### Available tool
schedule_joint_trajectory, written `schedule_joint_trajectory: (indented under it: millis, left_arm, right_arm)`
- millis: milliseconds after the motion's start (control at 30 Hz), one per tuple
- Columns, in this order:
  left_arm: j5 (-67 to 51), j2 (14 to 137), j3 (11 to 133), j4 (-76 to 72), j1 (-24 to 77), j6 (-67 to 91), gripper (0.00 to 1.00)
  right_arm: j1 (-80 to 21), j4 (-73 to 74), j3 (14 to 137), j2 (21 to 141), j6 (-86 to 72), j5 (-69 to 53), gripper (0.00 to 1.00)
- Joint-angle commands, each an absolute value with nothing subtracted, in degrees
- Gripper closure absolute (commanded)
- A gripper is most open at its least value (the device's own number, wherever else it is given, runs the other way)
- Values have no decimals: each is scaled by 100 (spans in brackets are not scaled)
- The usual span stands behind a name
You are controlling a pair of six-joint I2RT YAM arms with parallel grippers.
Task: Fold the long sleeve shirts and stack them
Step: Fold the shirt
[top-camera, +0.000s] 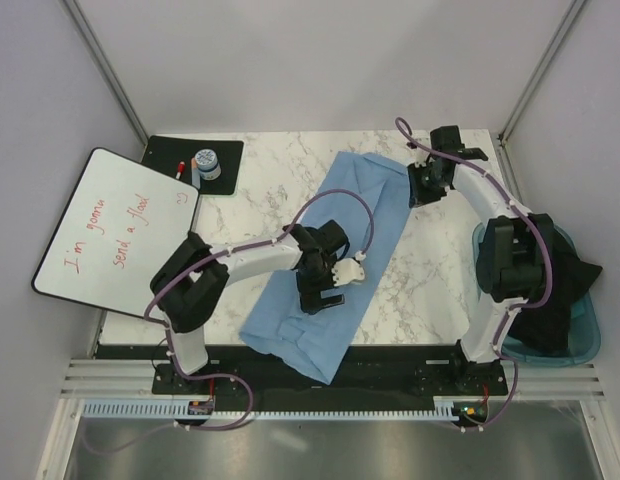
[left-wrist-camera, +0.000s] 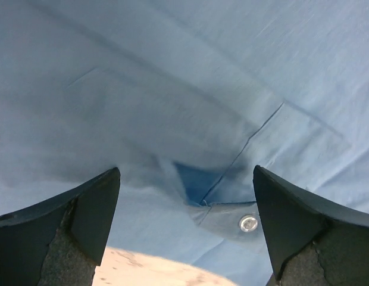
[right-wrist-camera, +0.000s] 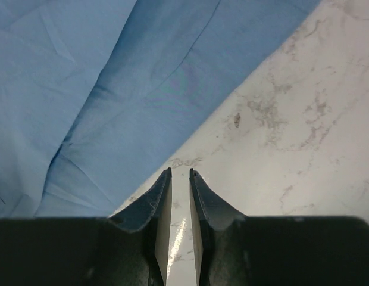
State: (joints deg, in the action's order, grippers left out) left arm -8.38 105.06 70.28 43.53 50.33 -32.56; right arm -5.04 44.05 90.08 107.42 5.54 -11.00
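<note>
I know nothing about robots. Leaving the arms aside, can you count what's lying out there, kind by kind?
Light-blue shirt: 1
Whiteboard: 1
Black mat: 1
Small jar: 1
Red-capped marker: 1
Blue bin: 1
Dark cloth pile in the bin: 1
Total: 7

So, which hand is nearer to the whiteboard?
Left. The left hand hangs over the blue shirt, right of the whiteboard; the right hand is farther off, beyond the shirt's right edge.
</note>
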Motion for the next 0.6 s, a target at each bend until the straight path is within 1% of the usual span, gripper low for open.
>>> schedule_joint_trajectory:
  millis: [0, 67, 133, 167, 200, 233, 267, 300, 333, 367, 467, 500, 567]
  left_arm:
    - [-1888, 9899, 7812, 4887, 4325, -1882, 1]
    - [-2301, 9582, 7980, 4826, 3853, -1688, 1]
    - [-2688, 8993, 7928, 4450, 3570, -1495, 1]
    - [-2742, 8774, 7745, 4221, 3351, -1416, 1]
    - [-2464, 8267, 7621, 3975, 3288, -1285, 1]
    - [-2304, 8027, 7272, 3355, 3218, -953, 1]
    - [-2303, 7746, 7086, 3105, 2991, -845, 1]
    - [-2729, 7491, 6919, 2902, 2832, -757, 1]
    - [-2968, 6984, 6543, 2344, 2499, -495, 1]
    - [-3040, 6761, 6365, 2120, 2374, -318, 1]
    - [-2209, 6171, 6135, 2065, 2206, 173, 1]
    - [-1841, 6092, 6109, 2126, 2189, 211, 1]
    - [-1810, 6038, 6091, 2424, 2171, -226, 1]
  right_arm:
    - [-711, 4325, 9097, 11091, 273, -1731, 75]
    - [-861, 4211, 8992, 11284, 264, -1679, 76]
    - [-1089, 4140, 8982, 11477, 272, -1626, 76]
    - [-1246, 4114, 9026, 11722, 272, -1565, 77]
    - [-1309, 4113, 9157, 11864, 290, -1530, 77]
    - [-1388, 4105, 9237, 12135, 316, -1434, 78]
    - [-1450, 4087, 9316, 12251, 360, -1250, 79]
    - [-1572, 4070, 9490, 12365, 395, -1118, 79]
    - [-1634, 4043, 9597, 12584, 448, -994, 80]
    - [-1670, 4052, 9719, 12690, 474, -863, 80]
    - [-1784, 4061, 10492, 13243, 544, -730, 80]
    - [-1836, 4087, 11147, 13428, 580, -564, 80]
    - [-1889, 4262, 12036, 14139, 702, -370, 80]
